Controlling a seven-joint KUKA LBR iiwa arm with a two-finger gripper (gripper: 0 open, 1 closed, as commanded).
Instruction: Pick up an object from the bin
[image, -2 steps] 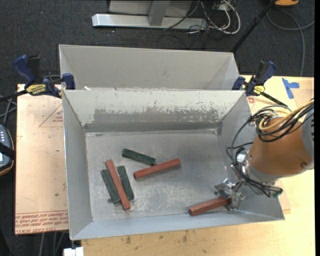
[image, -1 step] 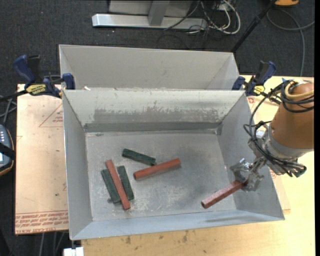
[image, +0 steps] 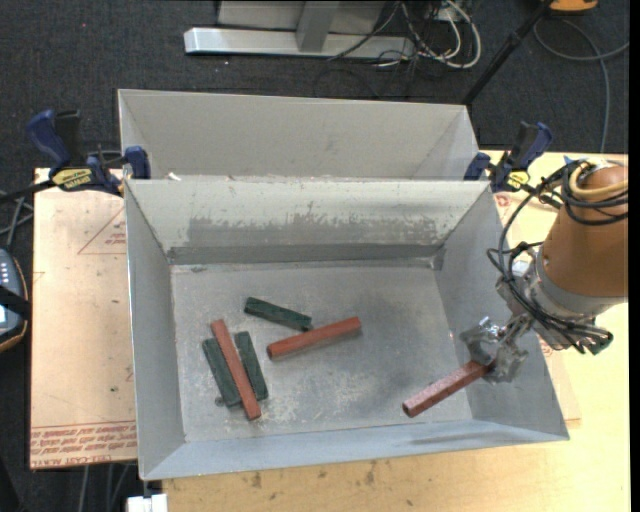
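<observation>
Gripper (image: 492, 358) is clamped on one end of a red-brown bar (image: 438, 392) near the bin's (image: 400, 290) right wall, by the front right corner. Its long axis runs diagonally, free end pointing at the front edge. Can't read any writing on it.

At the bin's (image: 300, 228) right side, the gripper (image: 497, 358) has its fingers closed on the upper right end of a red-brown bar (image: 440, 392), which slants down to the left. Well apart to the left lie another red bar (image: 313, 338), a dark green bar (image: 278, 314), and a third red bar (image: 235, 368) lying between two green ones (image: 252, 366).
</observation>
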